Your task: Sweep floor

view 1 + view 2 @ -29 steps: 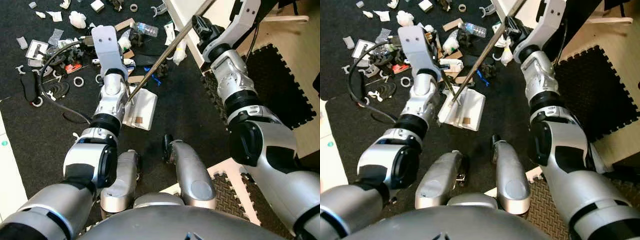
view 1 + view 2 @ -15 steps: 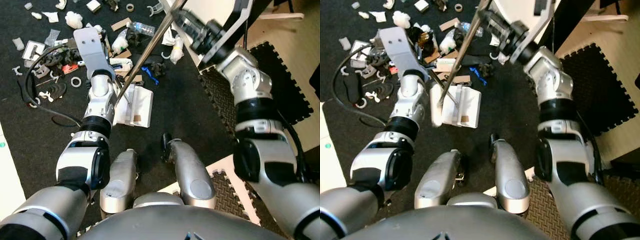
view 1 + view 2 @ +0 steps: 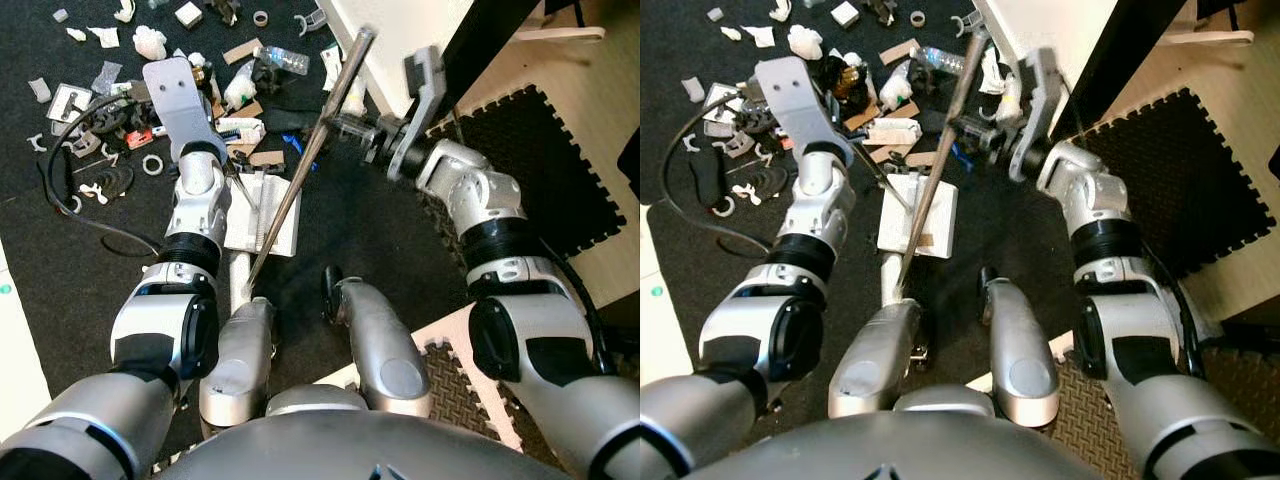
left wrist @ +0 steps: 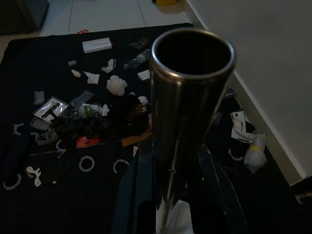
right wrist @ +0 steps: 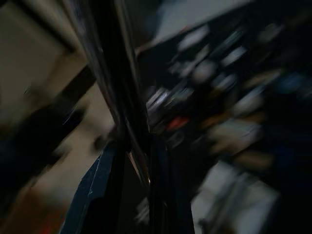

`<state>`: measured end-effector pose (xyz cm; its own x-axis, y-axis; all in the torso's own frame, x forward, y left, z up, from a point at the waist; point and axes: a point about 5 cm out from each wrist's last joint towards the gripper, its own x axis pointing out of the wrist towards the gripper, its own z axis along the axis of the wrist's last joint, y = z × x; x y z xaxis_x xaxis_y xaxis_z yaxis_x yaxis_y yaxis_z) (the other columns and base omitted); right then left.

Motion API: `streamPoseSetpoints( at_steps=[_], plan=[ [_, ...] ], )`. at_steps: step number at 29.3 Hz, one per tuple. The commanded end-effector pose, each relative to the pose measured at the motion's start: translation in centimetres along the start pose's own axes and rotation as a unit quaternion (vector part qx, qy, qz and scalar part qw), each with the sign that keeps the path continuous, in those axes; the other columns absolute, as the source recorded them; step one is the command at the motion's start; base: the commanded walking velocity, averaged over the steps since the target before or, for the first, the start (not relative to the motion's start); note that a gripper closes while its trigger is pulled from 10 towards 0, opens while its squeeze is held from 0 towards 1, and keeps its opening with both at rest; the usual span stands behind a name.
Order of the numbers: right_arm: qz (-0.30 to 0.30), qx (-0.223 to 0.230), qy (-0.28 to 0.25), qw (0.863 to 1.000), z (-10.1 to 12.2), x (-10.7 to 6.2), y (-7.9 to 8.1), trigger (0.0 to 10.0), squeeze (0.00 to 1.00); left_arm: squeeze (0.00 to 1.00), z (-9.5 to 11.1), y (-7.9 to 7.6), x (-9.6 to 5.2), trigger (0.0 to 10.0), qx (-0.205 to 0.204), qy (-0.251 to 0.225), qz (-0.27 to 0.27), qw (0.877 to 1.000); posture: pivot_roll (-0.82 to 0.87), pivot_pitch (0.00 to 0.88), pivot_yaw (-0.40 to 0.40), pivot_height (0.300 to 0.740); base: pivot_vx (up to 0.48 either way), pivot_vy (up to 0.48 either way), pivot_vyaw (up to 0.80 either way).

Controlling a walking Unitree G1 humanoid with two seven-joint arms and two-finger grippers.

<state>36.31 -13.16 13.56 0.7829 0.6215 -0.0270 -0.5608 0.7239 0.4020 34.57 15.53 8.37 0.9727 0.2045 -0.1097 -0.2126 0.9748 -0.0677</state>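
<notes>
A long steel pole (image 3: 305, 165) slants from its open top end near the wall down to its lower end by my left knee. It crosses a flat white head (image 3: 262, 212) lying on the black mat. My left gripper (image 3: 202, 105) is held high above that head. In the left wrist view its fingers (image 4: 139, 195) stand close on either side of a steel tube (image 4: 187, 102) whose open end faces the camera. My right gripper (image 3: 337, 126) is shut on the pole's upper part; the right wrist view is blurred, with the dark pole (image 5: 124, 102) between the fingers.
Litter (image 3: 230, 85) lies scattered across the black mat beyond the head: a plastic bottle (image 3: 285, 60), cardboard scraps, white rings and a black cable (image 3: 60, 180). A white wall base (image 3: 395, 45) and dark foam puzzle mats (image 3: 560, 170) lie to the right. My knees (image 3: 375, 340) are below.
The pole has swung so that its top end is in view and its lower end sits near my legs. My right gripper has come leftward with it. The white head lies straighter.
</notes>
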Motion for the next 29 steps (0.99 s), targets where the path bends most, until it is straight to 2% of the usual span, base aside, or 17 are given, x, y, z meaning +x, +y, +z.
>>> streamPoseSetpoints(
  at_steps=[1, 4, 9, 14, 18, 20, 21, 23, 26, 29],
  plan=[
    [-0.036, -0.021, -0.035, 0.999, 1.1, -0.5, -0.9, 10.0, 0.00, 0.00, 0.0, 1.3, 0.0, 10.0, 0.002, -0.007, 0.014, 1.000, 0.03, 0.165, -0.017, 0.740, 0.000, 0.000, 0.00],
    [-0.052, -0.037, -0.035, 0.997, 1.4, -0.7, -1.3, 10.0, 0.00, 0.00, 0.2, 1.5, -0.1, 10.0, -0.001, -0.013, 0.016, 1.000, 0.03, 0.161, -0.017, 0.740, 0.000, 0.000, 0.00],
    [-0.091, -0.080, -0.031, 0.992, 1.5, -1.2, -2.2, 10.0, 0.00, 0.00, 1.2, 3.3, -0.1, 10.0, -0.030, -0.032, 0.046, 0.998, 0.02, 0.155, -0.018, 0.740, 0.000, 0.000, 0.00],
    [-0.113, -0.090, -0.036, 0.989, 1.5, -1.2, -2.5, 10.0, 0.00, 0.00, 1.9, 3.8, -0.1, 10.0, -0.043, -0.044, 0.057, 0.997, 0.02, 0.154, -0.023, 0.740, 0.000, 0.000, 0.00],
    [-0.150, -0.089, -0.040, 0.984, 1.5, -1.1, -3.0, 10.0, 0.00, 0.00, 5.0, 4.6, -0.3, 10.0, -0.073, -0.101, 0.065, 0.990, 0.03, 0.141, -0.037, 0.740, 0.000, 0.000, 0.00],
    [-0.157, -0.096, -0.043, 0.982, 1.8, -1.0, -3.0, 10.0, 0.00, 0.00, 5.5, 4.5, -0.5, 10.0, -0.076, -0.109, 0.058, 0.989, 0.03, 0.138, -0.038, 0.740, 0.000, 0.000, 0.00],
    [-0.175, -0.120, -0.054, 0.976, 2.8, -1.1, -3.2, 10.0, 0.00, 0.00, 6.1, 4.0, -1.2, 10.0, -0.085, -0.120, 0.035, 0.988, 0.03, 0.131, -0.037, 0.740, 0.000, 0.000, 0.00],
    [-0.181, -0.131, -0.061, 0.973, 3.3, -1.1, -3.3, 10.0, 0.00, 0.00, 6.3, 3.7, -1.6, 10.0, -0.091, -0.124, 0.023, 0.988, 0.03, 0.130, -0.036, 0.740, 0.000, 0.000, 0.00],
    [-0.206, -0.146, -0.089, 0.963, 4.6, -1.5, -3.7, 10.0, 0.00, 0.00, 7.3, 2.9, -3.0, 10.0, -0.123, -0.140, -0.011, 0.982, 0.03, 0.122, -0.036, 0.740, 0.000, 0.000, 0.00],
    [-0.227, -0.110, -0.119, 0.960, 5.3, -1.9, -4.4, 10.0, 0.00, 0.00, 8.4, 2.5, -3.7, 10.0, -0.151, -0.154, -0.030, 0.976, 0.03, 0.116, -0.038, 0.740, 0.000, 0.000, 0.00]
  ],
)
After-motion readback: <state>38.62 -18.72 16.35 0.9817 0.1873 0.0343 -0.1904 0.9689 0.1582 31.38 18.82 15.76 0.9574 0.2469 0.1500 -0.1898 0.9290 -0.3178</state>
